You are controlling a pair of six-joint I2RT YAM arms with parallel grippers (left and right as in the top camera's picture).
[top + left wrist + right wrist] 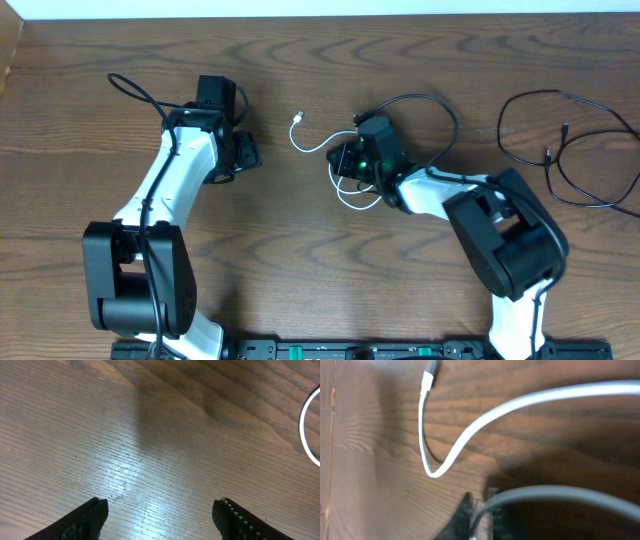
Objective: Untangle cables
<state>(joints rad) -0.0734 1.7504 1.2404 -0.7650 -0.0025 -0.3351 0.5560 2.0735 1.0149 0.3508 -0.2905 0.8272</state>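
**Right hand [352, 160]** closed narrow over the white cable [312, 146] near the centre of the worktop [300, 270]. In the wrist view a strand ran in between the dark fingertips, so it was apparently nipped, though the contact itself lay in shadow. The rest of the cable curved away in a loose bend to its plug [298, 122], which lay free on the wood. A further loop lay under and behind the hand.

**Black cable [548, 154]** lay in open loops near the right edge, well apart from the white one.

**Left hand [243, 150]** stood wide and empty above bare wood, left of the plug, with only an arc of white cable at the edge of its view.

**Risks, as judged from this arrangement:**
- (a) The grip appeared to sit at the fingertips on a thin, smooth cord, so a pull could have let it slip out and left the hand shut on nothing.
- (b) The loops beneath the hand were partly hidden. If they crossed, a drag in the wrong direction could have drawn them into a knot rather than opened them.
- (c) The arm's own thicker wire [430, 100] arched just beside the hand and could have snagged the cord.
- (d) A long drag to the right could have carried the white cable onto the black one and tangled the two.
- (e) With nothing pinning the far end, the whole cable could simply have followed the pull.
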